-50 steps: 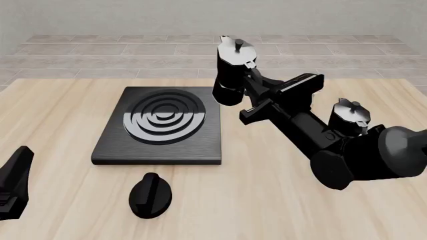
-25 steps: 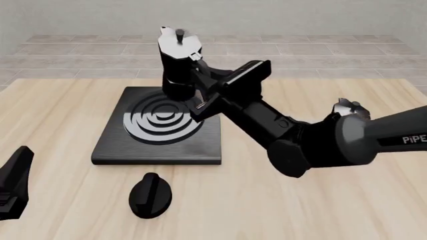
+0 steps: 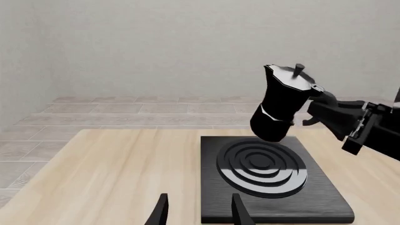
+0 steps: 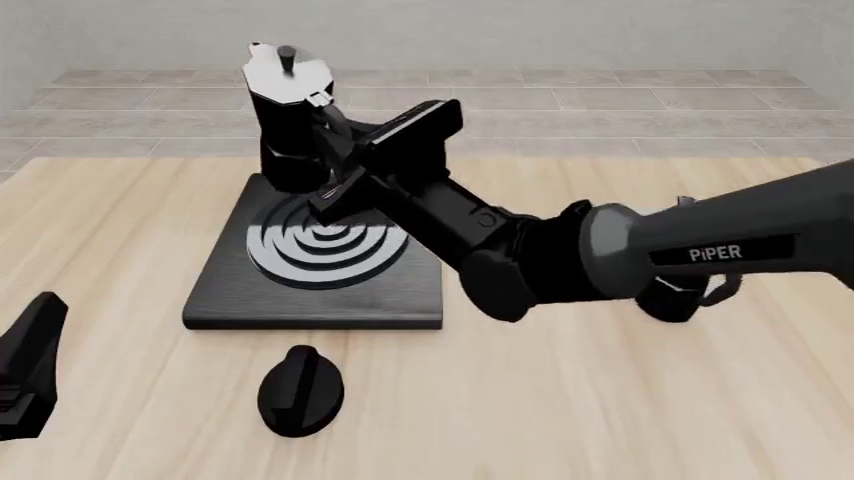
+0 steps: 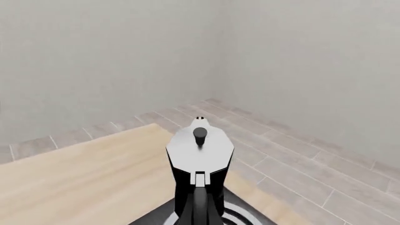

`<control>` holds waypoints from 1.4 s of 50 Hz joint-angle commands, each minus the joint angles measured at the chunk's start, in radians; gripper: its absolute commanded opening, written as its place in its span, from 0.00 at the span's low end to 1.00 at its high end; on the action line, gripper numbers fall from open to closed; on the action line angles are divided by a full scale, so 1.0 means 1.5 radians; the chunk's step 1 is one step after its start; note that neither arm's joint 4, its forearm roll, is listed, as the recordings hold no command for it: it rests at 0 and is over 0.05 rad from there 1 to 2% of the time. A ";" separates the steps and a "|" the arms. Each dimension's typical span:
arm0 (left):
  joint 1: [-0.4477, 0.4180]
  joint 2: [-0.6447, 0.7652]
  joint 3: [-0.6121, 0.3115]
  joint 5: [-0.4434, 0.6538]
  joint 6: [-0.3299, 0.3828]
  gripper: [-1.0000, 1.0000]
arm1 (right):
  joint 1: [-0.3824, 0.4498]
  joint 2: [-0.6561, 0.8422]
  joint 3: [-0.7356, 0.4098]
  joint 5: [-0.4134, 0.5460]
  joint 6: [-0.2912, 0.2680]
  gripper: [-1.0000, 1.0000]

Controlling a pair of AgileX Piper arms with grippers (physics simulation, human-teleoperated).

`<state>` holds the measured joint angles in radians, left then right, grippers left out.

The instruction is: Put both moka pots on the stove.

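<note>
- I see the table (image 4: 641, 420), a pale wood top, carrying everything.
- My right arm (image 4: 694, 255) reaches in from the right and stretches across to the far left, over the stove.
- The stove (image 4: 320, 290) lies flat on the left half of the table, its burner rings (image 4: 324, 243) facing up.
- The first pot (image 4: 287, 120) hangs in the air above the far part of the stove, leaning a little, its base clear of the rings in the left wrist view (image 3: 282, 105).
- My right gripper (image 4: 334, 150) pinches that pot by its handle side; its fingers are closed on it.
- The second pot (image 4: 683, 290) stands on the table at the right, mostly hidden behind my right arm.
- My left gripper (image 3: 196, 211) waits low at the near left, fingers spread and holding nothing.
- A knob (image 4: 300, 390) lies on the table just in front of the stove.
</note>
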<state>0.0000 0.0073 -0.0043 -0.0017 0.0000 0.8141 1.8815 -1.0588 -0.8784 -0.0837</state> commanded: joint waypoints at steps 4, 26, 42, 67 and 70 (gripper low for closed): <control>0.000 0.000 0.000 0.000 0.000 1.00 | 0.011 0.052 -0.113 0.034 0.014 0.00; 0.000 0.000 0.000 0.000 0.000 1.00 | 0.020 0.111 -0.143 0.040 0.025 0.00; 0.000 0.000 0.000 0.000 0.000 1.00 | 0.012 0.173 -0.194 0.054 0.022 0.00; 0.000 0.000 0.000 0.000 0.000 1.00 | 0.012 0.215 -0.234 0.087 0.038 0.00; 0.000 0.000 0.000 0.000 0.000 1.00 | 0.012 0.222 -0.241 0.095 0.037 0.00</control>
<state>0.0000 0.0073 -0.0043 -0.0017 0.0000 0.8351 2.2124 -1.3655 -0.7574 -0.0399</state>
